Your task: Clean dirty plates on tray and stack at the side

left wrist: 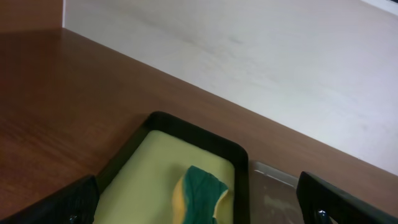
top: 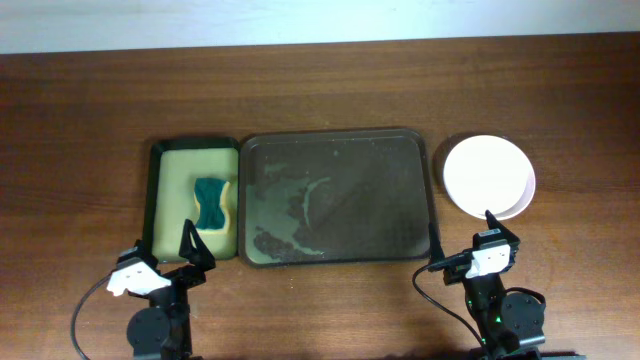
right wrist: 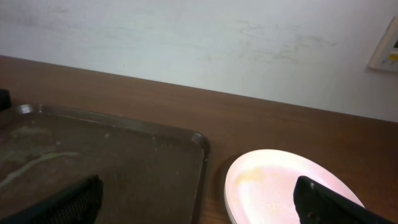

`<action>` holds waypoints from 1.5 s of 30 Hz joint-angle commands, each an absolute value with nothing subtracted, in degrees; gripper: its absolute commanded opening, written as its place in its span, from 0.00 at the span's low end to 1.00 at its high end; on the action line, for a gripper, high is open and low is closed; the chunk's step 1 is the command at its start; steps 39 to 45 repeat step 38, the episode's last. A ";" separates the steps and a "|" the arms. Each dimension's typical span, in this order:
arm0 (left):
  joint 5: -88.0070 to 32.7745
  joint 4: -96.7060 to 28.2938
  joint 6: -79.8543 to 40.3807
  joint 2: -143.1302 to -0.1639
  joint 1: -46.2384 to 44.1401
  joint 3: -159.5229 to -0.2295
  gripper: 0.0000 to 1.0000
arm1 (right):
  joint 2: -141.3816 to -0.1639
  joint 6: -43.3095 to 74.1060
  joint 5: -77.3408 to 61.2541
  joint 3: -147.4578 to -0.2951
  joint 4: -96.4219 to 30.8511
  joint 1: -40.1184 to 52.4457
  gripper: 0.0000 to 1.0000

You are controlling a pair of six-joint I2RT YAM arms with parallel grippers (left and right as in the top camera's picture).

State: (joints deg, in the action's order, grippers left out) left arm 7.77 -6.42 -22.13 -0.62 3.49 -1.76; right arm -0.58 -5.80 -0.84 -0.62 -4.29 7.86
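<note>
A wooden table [top: 90, 120] is carrying the tray [top: 380, 200], with the plates [top: 488, 178] stacked beside it, before a pale wall [right wrist: 186, 37]. Both the left gripper [top: 197, 250] and the right gripper [top: 465, 240] are gaping wide, holding nothing.

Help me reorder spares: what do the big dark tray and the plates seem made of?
The tray looks like dark moulded plastic, semi-gloss: its rounded rim catches light. The plates look smooth and glossy, melamine or glazed ceramic; the sheen cannot settle which.

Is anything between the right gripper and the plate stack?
Nothing visible. The plates sit stacked on the table right of the tray, just ahead of the open right gripper, with only tabletop between them.
</note>
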 commanded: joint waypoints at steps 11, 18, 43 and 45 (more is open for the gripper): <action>-0.69 -7.14 -4.62 -0.34 0.05 -1.74 0.99 | -0.21 -5.76 -0.36 -0.32 -4.54 7.46 0.98; -0.69 -7.14 -4.62 -0.34 0.05 -1.74 0.99 | -0.21 -5.76 -0.36 -0.32 -4.54 7.46 0.98; -0.69 -7.14 -4.62 -0.34 0.05 -1.74 1.00 | -0.21 -5.76 -0.36 -0.32 -4.54 7.46 0.98; -0.69 -7.14 -4.62 -0.34 0.05 -1.74 1.00 | -0.21 -5.76 -0.36 -0.32 -4.54 7.46 0.98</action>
